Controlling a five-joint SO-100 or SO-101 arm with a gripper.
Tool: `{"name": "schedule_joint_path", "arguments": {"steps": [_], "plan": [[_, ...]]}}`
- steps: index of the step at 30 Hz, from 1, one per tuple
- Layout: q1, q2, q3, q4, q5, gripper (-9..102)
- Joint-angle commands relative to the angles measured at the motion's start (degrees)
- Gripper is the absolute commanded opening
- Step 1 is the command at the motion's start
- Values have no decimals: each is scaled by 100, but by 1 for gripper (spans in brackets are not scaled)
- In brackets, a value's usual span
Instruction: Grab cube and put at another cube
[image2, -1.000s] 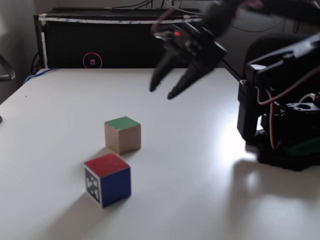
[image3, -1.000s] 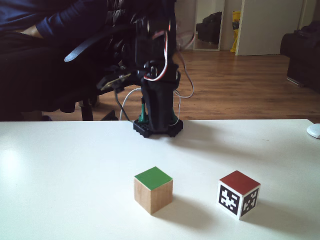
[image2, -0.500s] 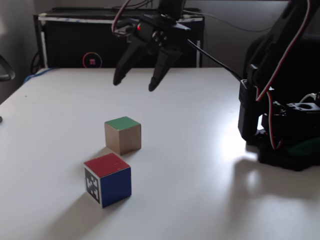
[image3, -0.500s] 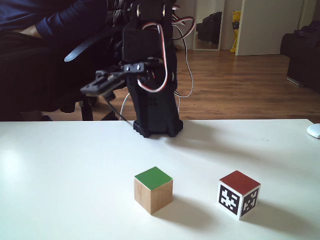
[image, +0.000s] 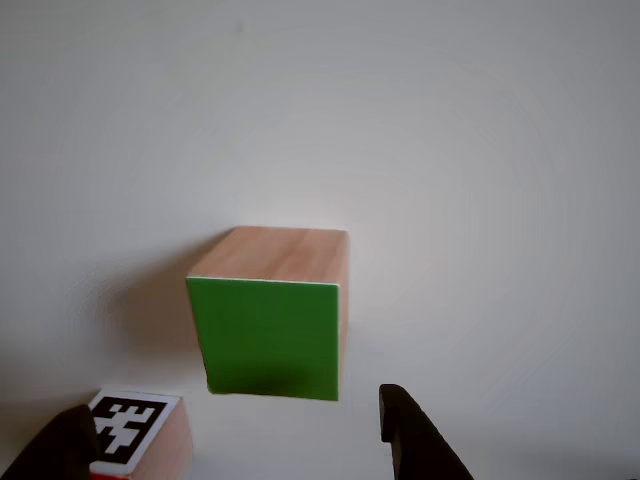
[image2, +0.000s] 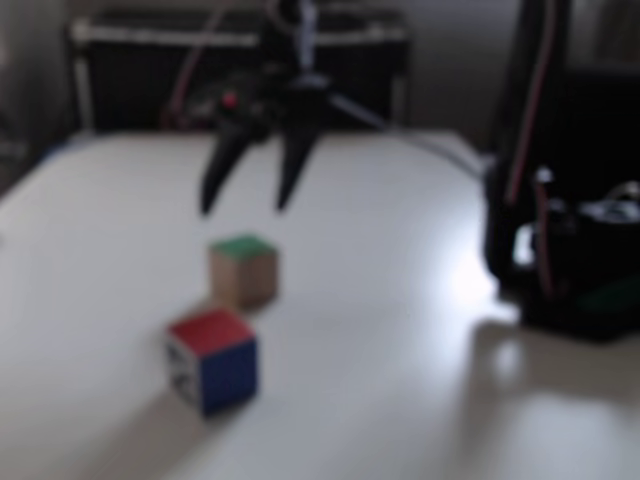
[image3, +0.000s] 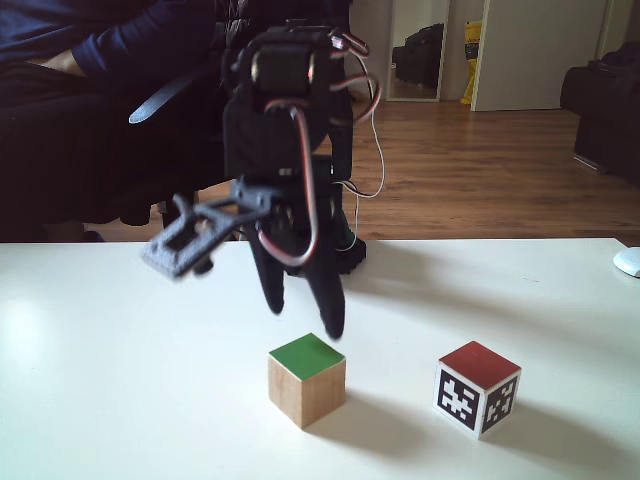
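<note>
1. Your end effector (image3: 305, 312) has swung over and dropped since half a second ago; it now hangs just above and behind the cube (image3: 306, 379), fingers spread, gripping nothing.
2. The cube (image2: 243, 269) has not moved: it sits green face up on the tabletop (image3: 100, 400).
3. Another cube (image3: 478, 388) stays beside it, apart, red face up.
4. In the other view, your fingertips (image: 415, 440) frame the cube (image: 270, 315) from below.
</note>
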Motion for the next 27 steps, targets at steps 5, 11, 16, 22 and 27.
{"name": "schedule_joint_path", "arguments": {"steps": [5,11,16,22,27], "plan": [[53,-325,-360,18,-123,43],[-9,-492,-343,-44,-158,43],[-70,-694,-369,-176,-97,44],[-167,-984,-369,-378,-44,44],[-237,-1178,-404,-492,26,44]]}}
